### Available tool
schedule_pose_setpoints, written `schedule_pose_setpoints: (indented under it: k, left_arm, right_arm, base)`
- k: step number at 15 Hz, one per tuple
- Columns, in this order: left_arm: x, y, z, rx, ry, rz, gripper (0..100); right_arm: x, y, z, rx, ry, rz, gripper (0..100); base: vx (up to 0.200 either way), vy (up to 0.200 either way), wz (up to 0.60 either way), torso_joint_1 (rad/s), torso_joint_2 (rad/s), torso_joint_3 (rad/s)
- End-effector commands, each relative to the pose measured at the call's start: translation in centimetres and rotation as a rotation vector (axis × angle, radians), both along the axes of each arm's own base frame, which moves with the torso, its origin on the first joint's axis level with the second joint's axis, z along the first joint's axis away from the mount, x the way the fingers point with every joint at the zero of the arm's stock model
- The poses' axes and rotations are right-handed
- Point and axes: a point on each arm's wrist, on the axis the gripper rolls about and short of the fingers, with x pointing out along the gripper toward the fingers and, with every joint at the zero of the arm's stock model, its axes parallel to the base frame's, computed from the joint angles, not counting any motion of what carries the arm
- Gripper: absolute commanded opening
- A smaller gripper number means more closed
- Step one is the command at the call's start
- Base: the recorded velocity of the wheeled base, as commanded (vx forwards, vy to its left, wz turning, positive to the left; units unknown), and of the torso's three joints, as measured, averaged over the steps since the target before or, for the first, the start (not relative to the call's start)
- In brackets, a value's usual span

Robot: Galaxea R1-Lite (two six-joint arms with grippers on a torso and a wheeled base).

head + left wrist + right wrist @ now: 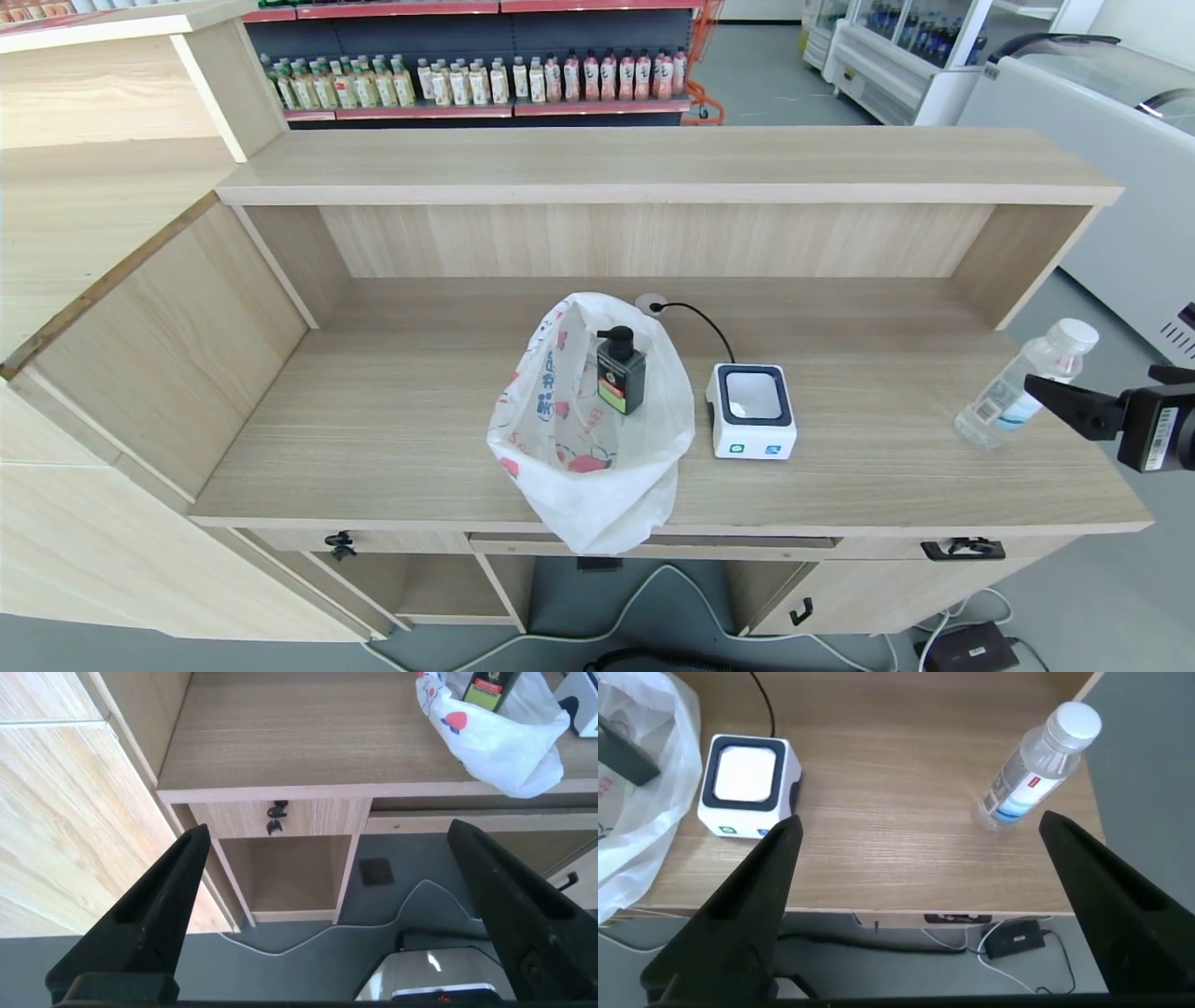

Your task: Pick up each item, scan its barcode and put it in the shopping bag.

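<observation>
bag (588,439): white, red-and-blue print, open, mid-counter (887,485), overhanging the front edge | pump bottle (621,373): black, red-green label, upright in bag | scanner (752,411): just right of bag | water bottle (1022,385): blue-red label, text too small to read, standing at the counter's right end | right gripper (920,826): fingers apart, near water bottle | left gripper (327,835): fingers apart, before the counter's left front
</observation>
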Motion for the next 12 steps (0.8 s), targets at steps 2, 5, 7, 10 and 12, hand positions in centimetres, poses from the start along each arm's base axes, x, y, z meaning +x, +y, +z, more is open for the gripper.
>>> schedule_pose_setpoints:
  k: [2, 5, 7, 10, 12]
  left_arm:
    - [0.0, 0.0, 0.0, 0.005, -0.001, 0.001, 100]
    - [0.0, 0.0, 0.0, 0.005, -0.001, 0.001, 100]
    - [0.0, 0.0, 0.0, 0.006, -0.001, 0.001, 100]
    - [0.0, 0.0, 0.0, 0.008, -0.001, 0.001, 100]
    - [0.0, 0.0, 0.0, 0.008, -0.001, 0.001, 100]
  right_arm:
    - [-0.1, -0.1, -0.3, 0.000, 0.008, -0.006, 100]
    - [-0.2, -0.8, -0.9, -0.004, 0.030, -0.050, 100]
    - [-0.3, -1.2, -1.4, -0.005, 0.051, -0.074, 100]
    - [-0.2, -1.2, -1.8, -0.005, 0.068, -0.074, 100]
    - [0.0, -1.2, -1.9, -0.004, 0.073, -0.069, 100]
  base:
    - [0.000, -0.200, 0.00, 0.015, 0.00, 0.002]
    - [0.000, -0.200, 0.00, -0.004, 0.00, 0.002]
    - [0.000, -0.200, 0.00, 0.007, 0.00, 0.002]
    - [0.000, -0.200, 0.00, -0.002, 0.00, 0.006]
    - [0.000, -0.200, 0.00, 0.000, 0.00, 0.000]
